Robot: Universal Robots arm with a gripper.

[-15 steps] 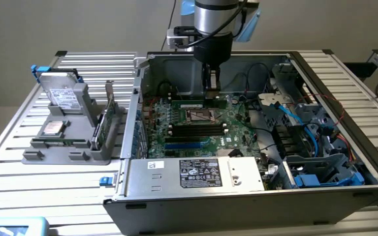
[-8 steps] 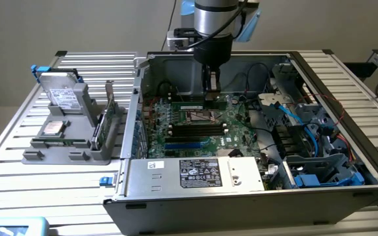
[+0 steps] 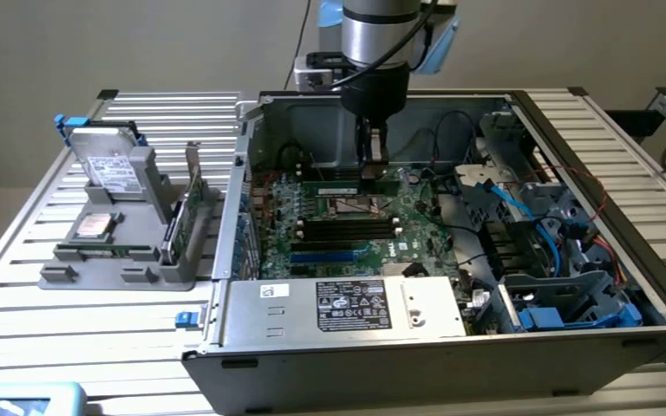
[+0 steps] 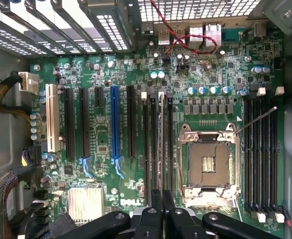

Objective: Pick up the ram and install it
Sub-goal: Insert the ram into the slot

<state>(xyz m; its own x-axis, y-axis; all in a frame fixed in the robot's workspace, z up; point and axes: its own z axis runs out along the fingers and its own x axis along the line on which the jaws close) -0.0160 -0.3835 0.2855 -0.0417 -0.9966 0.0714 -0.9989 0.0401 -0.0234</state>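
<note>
Your work area is the open computer case, with the arm reaching down into it.

1. Locate the motherboard on the case floor. The target is the bank of memory slots between the long expansion slots and the bare CPU socket.
2. Check the gripper. It is clenched on the ram, which the wrist view shows edge-on as a thin pale line running along that slot bank. Whether the board's lower edge is touching a slot cannot be told.

CAUTION, likely faults from this position:
- A stick offset sideways lands on the ridge between two slots. Pressing down then flexes the motherboard or chips the contacts.
- A tilted stick seats at one end only and jams.
- A white end latch that stands closed blocks entry.
- A reversed notch stops insertion, and force will crack the slot.
- Drift toward the open socket risks bent pins.
</note>
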